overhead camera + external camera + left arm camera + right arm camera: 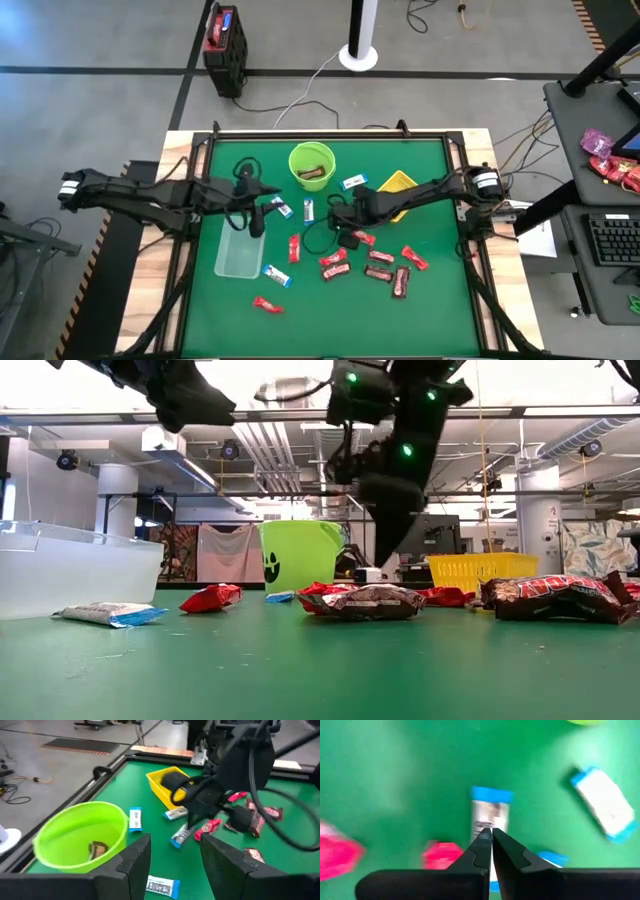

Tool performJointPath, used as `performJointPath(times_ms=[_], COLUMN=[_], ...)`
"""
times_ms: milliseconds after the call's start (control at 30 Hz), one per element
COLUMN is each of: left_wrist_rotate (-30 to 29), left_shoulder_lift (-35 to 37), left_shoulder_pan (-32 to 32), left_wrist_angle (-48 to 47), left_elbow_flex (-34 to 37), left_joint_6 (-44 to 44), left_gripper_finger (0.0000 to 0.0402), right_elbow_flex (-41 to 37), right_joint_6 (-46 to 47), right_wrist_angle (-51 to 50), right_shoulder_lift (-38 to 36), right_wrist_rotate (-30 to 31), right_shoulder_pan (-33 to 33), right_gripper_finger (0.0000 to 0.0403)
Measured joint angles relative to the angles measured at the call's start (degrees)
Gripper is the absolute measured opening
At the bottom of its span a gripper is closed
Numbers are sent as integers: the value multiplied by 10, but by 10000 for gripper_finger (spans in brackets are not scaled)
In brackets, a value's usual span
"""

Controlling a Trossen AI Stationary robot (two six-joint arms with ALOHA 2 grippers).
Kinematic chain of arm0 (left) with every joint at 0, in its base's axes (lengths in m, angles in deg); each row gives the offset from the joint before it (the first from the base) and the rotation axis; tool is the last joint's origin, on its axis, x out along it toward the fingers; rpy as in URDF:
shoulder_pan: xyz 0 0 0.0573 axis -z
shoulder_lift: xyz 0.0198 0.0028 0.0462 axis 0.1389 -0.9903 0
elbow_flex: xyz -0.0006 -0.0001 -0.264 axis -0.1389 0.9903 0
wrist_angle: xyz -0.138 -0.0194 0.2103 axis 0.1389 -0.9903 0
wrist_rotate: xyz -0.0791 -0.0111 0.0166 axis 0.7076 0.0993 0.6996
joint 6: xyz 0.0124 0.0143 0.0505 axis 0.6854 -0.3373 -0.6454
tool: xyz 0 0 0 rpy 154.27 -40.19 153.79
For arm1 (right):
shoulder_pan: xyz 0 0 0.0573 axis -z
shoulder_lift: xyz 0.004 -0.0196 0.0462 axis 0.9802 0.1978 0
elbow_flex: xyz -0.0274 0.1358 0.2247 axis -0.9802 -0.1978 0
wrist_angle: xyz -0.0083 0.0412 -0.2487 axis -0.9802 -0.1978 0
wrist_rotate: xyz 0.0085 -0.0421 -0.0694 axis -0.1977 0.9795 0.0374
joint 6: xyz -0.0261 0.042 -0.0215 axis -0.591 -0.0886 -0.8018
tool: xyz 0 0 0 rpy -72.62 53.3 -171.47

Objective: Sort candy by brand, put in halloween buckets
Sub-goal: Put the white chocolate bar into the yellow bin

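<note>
Red, brown and blue-and-white candy bars lie scattered on the green mat. My right gripper (335,210) is shut and points down, above the mat, over a blue-and-white bar (490,812) (309,208). My left gripper (255,215) is open and empty, beside the far end of the clear tub (240,255). The lime-green bucket (300,155) (75,835) holds a brown bar (97,850). The yellow tray (400,183) sits partly under the right arm. Red bars (333,260) and brown bars (401,282) lie near the table's middle and right.
More blue-and-white bars (353,182) (276,275) lie near the bucket, by the left gripper (283,207) and beside the tub. One red bar (267,304) sits alone toward the near edge. A raised dark rim (330,135) frames the mat. A cable loop (320,238) hangs under the right arm.
</note>
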Motion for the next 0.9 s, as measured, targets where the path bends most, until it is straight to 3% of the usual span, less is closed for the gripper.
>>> performJointPath(times_ms=[67,267,467,667,900], left_wrist_rotate=[0,0,0,0,0], left_shoulder_lift=[-22,-86,-125,-140,-135], left_shoulder_pan=[11,32,34,34,34], left_wrist_angle=[12,37,45,46,52], left_elbow_flex=[0,-6,-15,-16,-16], left_joint_6=[-1,-2,-1,0,0], left_gripper_finger=[154,153,153,153,153], right_elbow_flex=[-14,-63,-82,-80,-116], right_joint_6=[11,12,-2,12,15], right_wrist_angle=[10,130,218,138,177], right_shoulder_lift=[4,11,11,-20,-11], right_wrist_rotate=[29,29,-15,49,45], right_shoulder_pan=[-7,-8,-15,-13,-5], right_gripper_finger=[8,8,8,8,8])
